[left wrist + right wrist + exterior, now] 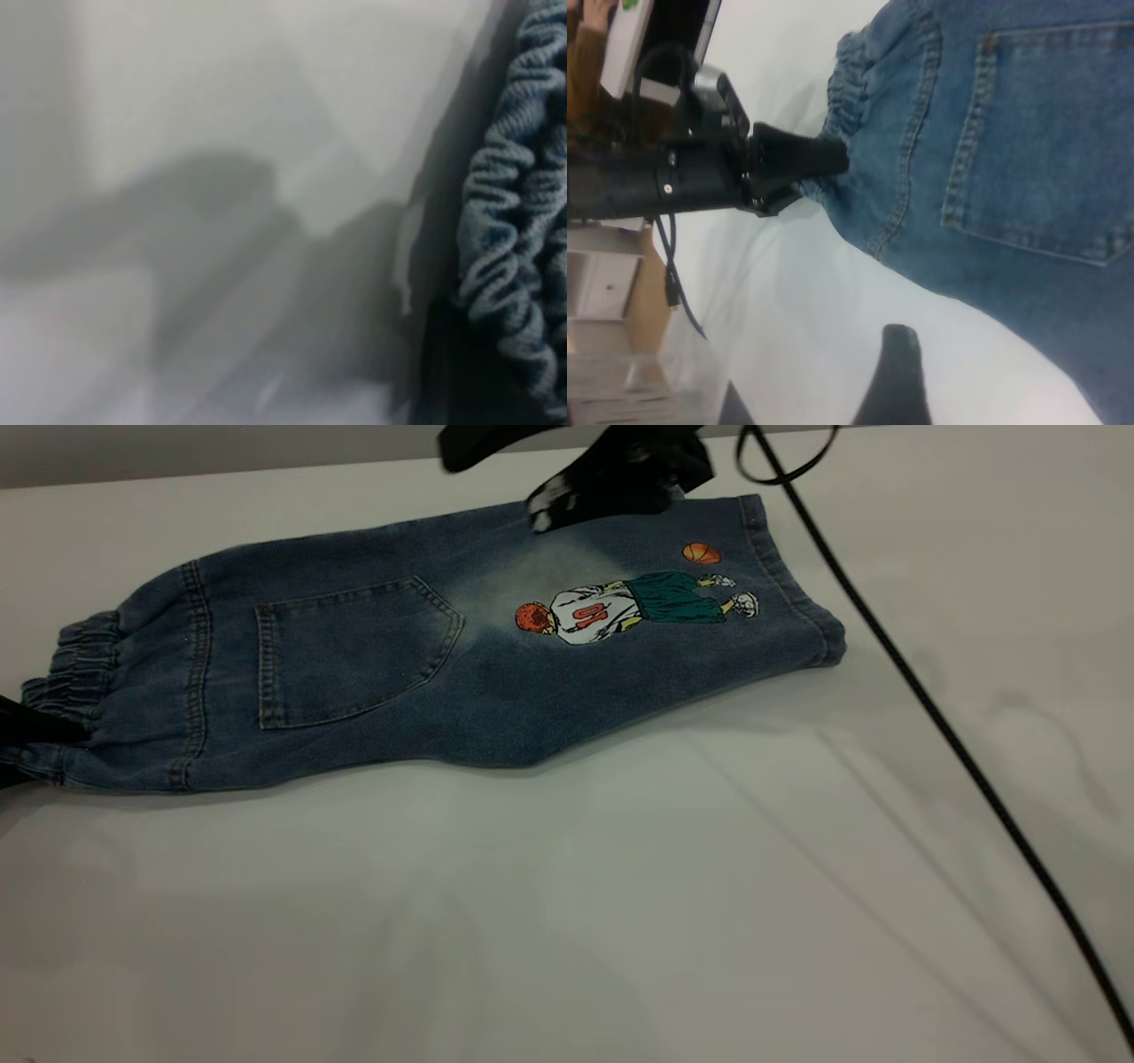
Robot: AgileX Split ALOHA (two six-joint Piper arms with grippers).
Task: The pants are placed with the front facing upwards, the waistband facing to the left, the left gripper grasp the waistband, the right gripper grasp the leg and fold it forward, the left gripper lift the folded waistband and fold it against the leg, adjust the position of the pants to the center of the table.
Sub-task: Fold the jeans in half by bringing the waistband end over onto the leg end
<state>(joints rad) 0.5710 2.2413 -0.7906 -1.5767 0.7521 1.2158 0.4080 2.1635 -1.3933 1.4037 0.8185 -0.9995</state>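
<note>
Pants [425,664] lie folded lengthwise across the upper half of the frame on the table [567,912], waistband [75,673] at the left edge, printed leg [673,602] toward the upper right. I see my left gripper [819,168] at the far left, clenched on the waistband's gathered edge. My right gripper [611,478] hovers blurred over the leg's top edge at upper centre; its grip I cannot tell.
</note>
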